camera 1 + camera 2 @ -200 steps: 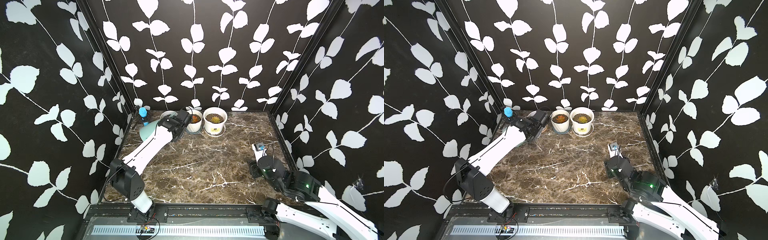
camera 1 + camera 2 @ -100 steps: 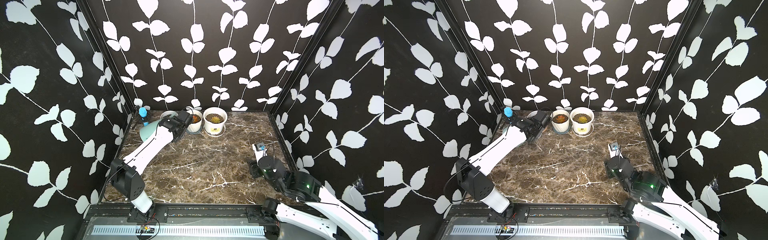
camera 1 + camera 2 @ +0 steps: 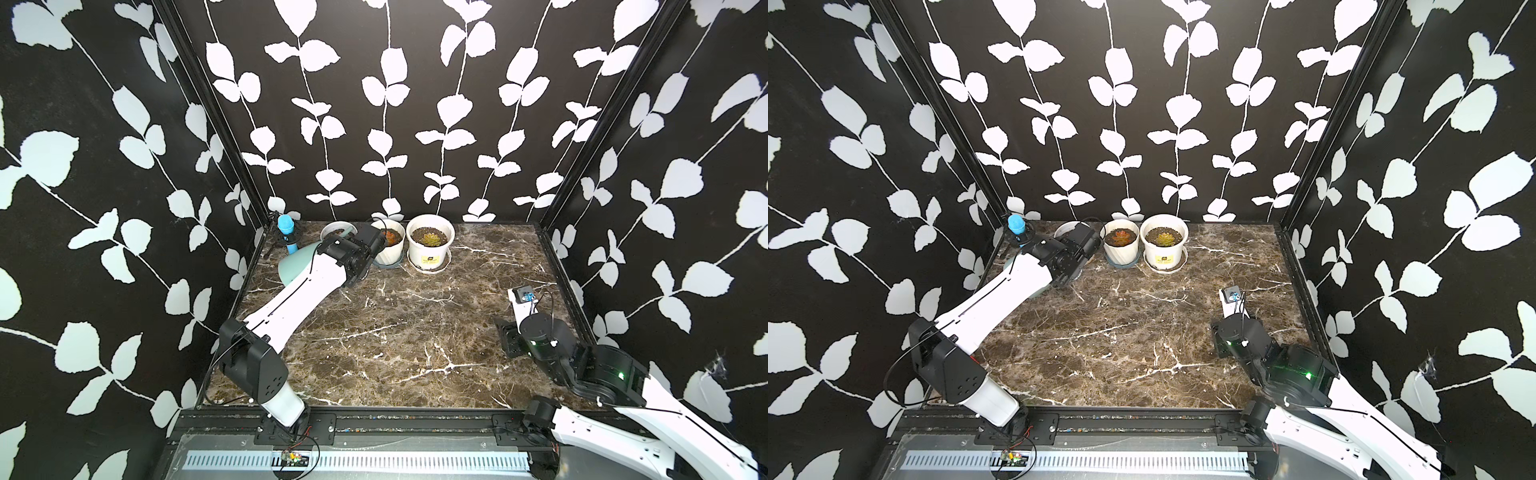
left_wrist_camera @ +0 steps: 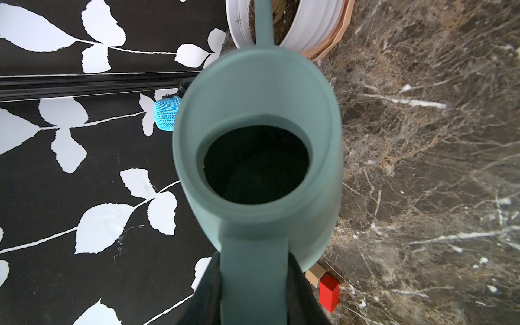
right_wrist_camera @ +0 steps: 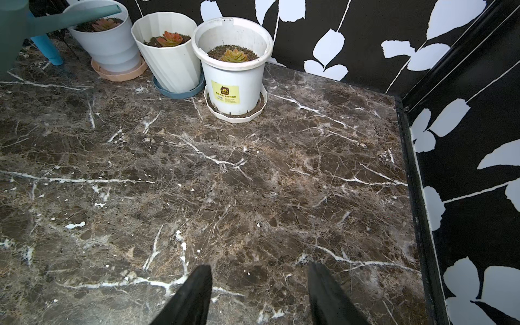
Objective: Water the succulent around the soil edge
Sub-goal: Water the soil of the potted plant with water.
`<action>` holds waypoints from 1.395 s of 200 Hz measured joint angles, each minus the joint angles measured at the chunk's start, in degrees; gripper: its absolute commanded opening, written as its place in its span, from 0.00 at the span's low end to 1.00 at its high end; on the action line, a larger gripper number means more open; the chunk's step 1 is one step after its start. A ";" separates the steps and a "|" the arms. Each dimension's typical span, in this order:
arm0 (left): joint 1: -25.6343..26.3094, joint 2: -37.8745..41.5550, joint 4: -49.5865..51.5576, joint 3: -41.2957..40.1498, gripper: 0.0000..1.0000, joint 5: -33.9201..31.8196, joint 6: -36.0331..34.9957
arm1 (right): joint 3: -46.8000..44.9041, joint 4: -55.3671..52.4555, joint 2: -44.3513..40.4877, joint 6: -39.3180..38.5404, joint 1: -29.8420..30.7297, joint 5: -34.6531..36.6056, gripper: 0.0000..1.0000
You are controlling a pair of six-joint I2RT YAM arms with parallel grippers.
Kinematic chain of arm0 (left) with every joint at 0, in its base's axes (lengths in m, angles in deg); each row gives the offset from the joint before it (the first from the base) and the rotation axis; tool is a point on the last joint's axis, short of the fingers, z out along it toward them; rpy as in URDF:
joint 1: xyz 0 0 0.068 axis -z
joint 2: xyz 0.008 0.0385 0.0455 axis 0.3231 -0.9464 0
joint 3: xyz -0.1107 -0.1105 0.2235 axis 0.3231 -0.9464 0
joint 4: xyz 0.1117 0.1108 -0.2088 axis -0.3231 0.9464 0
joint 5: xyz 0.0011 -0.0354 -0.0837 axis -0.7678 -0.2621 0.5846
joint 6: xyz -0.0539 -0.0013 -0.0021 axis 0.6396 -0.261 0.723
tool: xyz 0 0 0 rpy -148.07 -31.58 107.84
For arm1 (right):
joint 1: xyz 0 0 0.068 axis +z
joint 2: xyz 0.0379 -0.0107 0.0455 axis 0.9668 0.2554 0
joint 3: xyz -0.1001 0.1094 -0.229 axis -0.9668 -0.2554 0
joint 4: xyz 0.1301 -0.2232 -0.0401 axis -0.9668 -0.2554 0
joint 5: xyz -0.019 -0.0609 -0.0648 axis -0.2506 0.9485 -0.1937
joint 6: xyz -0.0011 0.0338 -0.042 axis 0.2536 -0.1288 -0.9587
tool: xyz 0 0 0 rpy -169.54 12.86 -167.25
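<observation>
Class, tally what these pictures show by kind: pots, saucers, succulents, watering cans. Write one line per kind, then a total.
Pots: 3
Saucers: 3
Succulents: 3
Watering can: 1
Total: 10

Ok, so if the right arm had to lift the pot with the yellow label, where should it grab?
Probably the rolled rim of the yellow-label pot, from above on its open side away from the ribbed pot: one finger inside, one outside. The body looks wide for the right gripper, and the succulent sits centred, leaving the rim clear.
</observation>
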 measured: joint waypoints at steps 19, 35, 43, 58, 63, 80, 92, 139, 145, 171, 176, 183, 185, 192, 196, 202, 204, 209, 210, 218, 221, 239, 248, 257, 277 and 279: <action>0.09 0.15 0.24 -0.04 0.00 0.00 -0.02 | 0.00 -0.26 0.00 0.28 0.00 -0.02 0.57; 0.09 0.44 0.44 -0.13 0.00 -0.02 -0.02 | 0.00 -0.31 0.00 0.42 0.00 -0.02 0.57; 0.09 0.61 0.52 -0.22 0.00 -0.02 -0.02 | 0.00 -0.35 0.00 0.44 0.00 -0.02 0.57; 0.09 0.81 0.57 -0.28 0.00 -0.07 -0.04 | 0.00 -0.46 0.00 0.46 0.00 -0.02 0.57; 0.09 0.85 0.57 -0.28 0.00 -0.09 -0.04 | 0.00 -0.48 0.00 0.46 0.00 -0.02 0.57; 0.09 0.92 0.57 -0.28 0.00 -0.15 -0.07 | 0.00 -0.57 0.00 0.50 0.00 -0.02 0.57; 0.15 0.96 0.57 -0.28 0.00 -0.20 -0.07 | 0.00 -0.61 0.00 0.61 0.00 -0.02 0.57; 0.72 1.75 0.57 -0.28 0.00 -0.26 -0.24 | 0.00 -0.61 0.00 0.68 0.00 -0.04 0.57; 0.81 1.90 0.57 -0.28 0.00 -0.26 -0.26 | 0.00 -0.61 0.00 0.70 0.00 -0.04 0.57; 1.29 2.51 0.63 -0.31 0.00 -0.52 -0.46 | 0.00 -0.63 0.00 0.72 0.00 -0.07 0.57; 1.38 2.58 0.66 -0.31 0.00 -0.66 -0.46 | 0.00 -0.61 0.00 0.76 0.00 -0.09 0.57; 1.51 2.62 0.72 -0.31 0.00 -0.90 -0.46 | 0.00 -0.61 0.00 0.81 0.00 -0.09 0.57; 1.55 2.62 0.74 -0.33 0.00 -0.98 -0.46 | 0.00 -0.61 0.00 0.83 0.00 -0.11 0.57; 1.66 2.62 0.81 -0.35 0.00 -1.11 -0.46 | 0.00 -0.63 0.00 0.85 0.00 -0.11 0.57; 1.70 2.62 0.81 -0.39 0.00 -1.22 -0.44 | 0.00 -0.61 0.00 0.85 0.00 -0.13 0.57; 1.75 2.62 0.85 -0.52 0.00 -1.27 -0.44 | 0.00 -0.63 0.00 0.85 0.00 -0.13 0.57; 1.75 2.62 0.85 -0.59 0.00 -1.29 -0.44 | 0.00 -0.63 0.00 0.85 0.00 -0.15 0.57; 1.75 2.62 0.94 -0.70 0.00 -1.33 -0.42 | 0.00 -0.63 0.00 0.85 0.00 -0.17 0.57; 1.75 2.62 0.94 -0.70 0.00 -1.33 -0.42 | 0.00 -0.63 0.00 0.85 0.00 -0.17 0.57; 1.77 2.62 1.09 -0.90 0.00 -1.36 -0.35 | 0.00 -0.63 0.00 0.87 0.00 -0.22 0.57; 1.79 2.62 1.18 -0.98 0.00 -1.40 -0.28 | 0.00 -0.63 0.00 0.87 0.00 -0.22 0.57; 1.84 2.62 1.86 -1.31 0.00 -1.46 -0.13 | 0.00 -0.66 -0.04 0.87 0.00 -0.24 0.57; 1.86 2.62 2.10 -1.44 0.00 -1.46 -0.04 | 0.00 -0.66 -0.13 0.92 0.00 -0.26 0.57; 1.90 2.62 2.27 -1.46 0.00 -1.46 0.00 | 0.00 -0.66 -0.24 1.01 0.00 -0.28 0.57; 1.99 2.75 2.49 -1.46 0.00 -1.46 0.04 | 0.00 -0.66 -0.39 1.29 0.00 -0.28 0.57; 2.01 2.78 2.49 -1.46 0.00 -1.46 0.04 | 0.00 -0.66 -0.39 1.31 0.00 -0.26 0.57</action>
